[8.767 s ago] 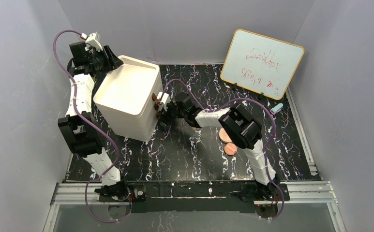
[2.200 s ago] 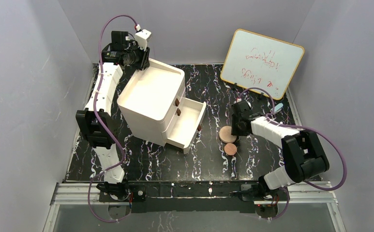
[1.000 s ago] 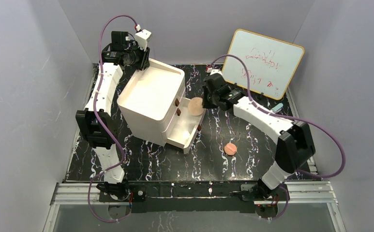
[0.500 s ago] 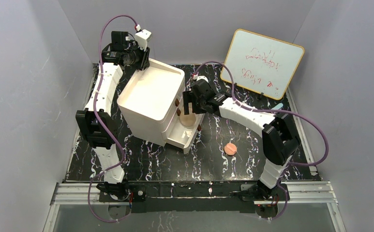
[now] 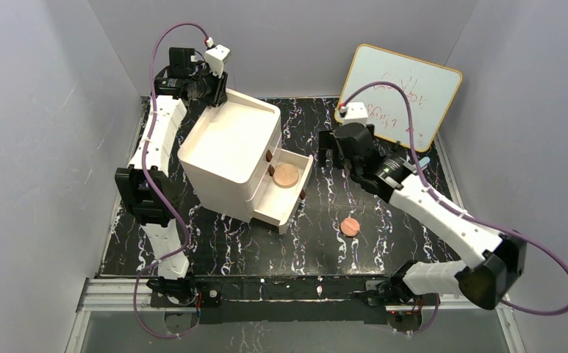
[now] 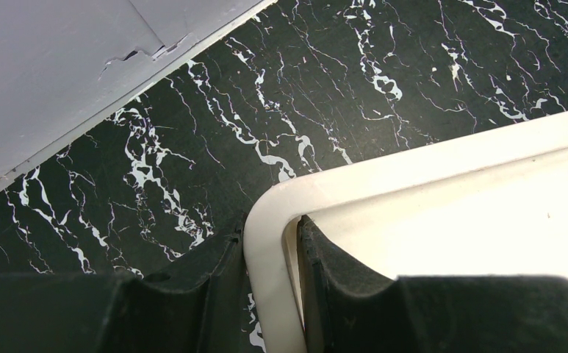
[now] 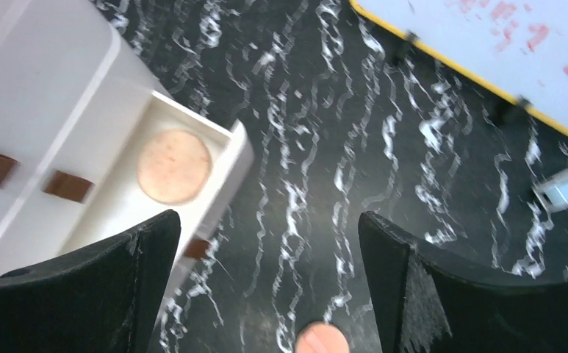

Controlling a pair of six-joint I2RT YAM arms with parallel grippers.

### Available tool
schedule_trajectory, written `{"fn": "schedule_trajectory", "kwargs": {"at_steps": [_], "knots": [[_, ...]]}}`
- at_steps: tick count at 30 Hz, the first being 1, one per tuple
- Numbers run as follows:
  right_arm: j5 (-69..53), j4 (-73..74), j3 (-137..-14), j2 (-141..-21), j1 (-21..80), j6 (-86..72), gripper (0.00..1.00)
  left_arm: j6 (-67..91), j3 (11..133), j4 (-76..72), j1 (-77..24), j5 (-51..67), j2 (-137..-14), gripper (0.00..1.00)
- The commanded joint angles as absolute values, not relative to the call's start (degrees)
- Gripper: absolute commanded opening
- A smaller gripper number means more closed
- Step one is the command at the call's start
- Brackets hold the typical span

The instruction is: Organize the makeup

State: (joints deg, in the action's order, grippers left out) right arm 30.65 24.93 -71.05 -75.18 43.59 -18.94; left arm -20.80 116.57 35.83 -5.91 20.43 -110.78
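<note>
Two copper-pink discs on show. Larger disc (image 5: 286, 174) flat on the floor of the bottom drawer (image 5: 275, 198), itself pulled out of the white drawer unit (image 5: 225, 147) toward the right arm's side. Disc toward the back of that drawer, just in front of the unit's brown knobs (image 5: 269, 156). Smaller disc (image 5: 350, 226) out on the black marbled table (image 5: 266, 250), well apart from the drawer unit, beyond the open drawer's front and to the nearer right of it.

Right gripper (image 7: 266, 220) above the table just right of the open drawer, fingers (image 7: 413, 294) spread wide with nothing between them, clear of the drawer's front edge.

Left gripper (image 6: 273, 243) at the rearmost top corner of the drawer unit, pinched onto the raised rim: one finger outside the wall, the other inside, both pressed against it.

Whiteboard (image 5: 398, 95) propped up well to the right of the drawer unit, red scribble on its face. Light-blue block (image 5: 422, 163) lying on the table by the whiteboard's lower right corner, far from the unit.
</note>
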Motion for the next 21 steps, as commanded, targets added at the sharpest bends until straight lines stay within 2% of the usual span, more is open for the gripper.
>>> {"fn": "schedule_trajectory", "kwargs": {"at_steps": [1,4,6,8,9,10,14,21], "knots": [[36.54,35.91,-63.95,-71.21,42.96,-26.45,0.98,-24.87,114.57,37.27,-5.36,20.42,-110.04,0.0],[36.34,44.97,-59.71,-70.04,42.63,-36.97,0.97,-24.62,114.85,37.25,-5.36,20.48,-110.21,0.0],[34.21,45.85,-55.86,-68.08,42.63,-42.02,0.93,-24.46,114.98,37.22,-5.36,20.61,-110.22,0.0],[31.81,45.21,-51.83,-65.98,42.64,-45.41,0.84,-24.36,114.94,37.26,-5.36,20.67,-110.24,0.0],[31.15,45.26,-50.19,-65.13,42.63,-47.18,0.72,-24.35,114.88,37.27,-5.36,20.7,-110.24,0.0],[30.64,45.23,-48.71,-64.21,42.55,-48.55,0.65,-24.35,114.87,37.27,-5.36,20.66,-110.23,0.0],[28.84,44.82,-43.58,-61.49,42.23,-53.6,0.54,-24.27,114.98,37.22,-5.36,20.85,-110.13,0.0],[26.1,39.22,-36.55,-61.23,41.97,-56.63,0.52,-24.27,114.55,37.11,-5.36,20.98,-109.66,0.0]]}}
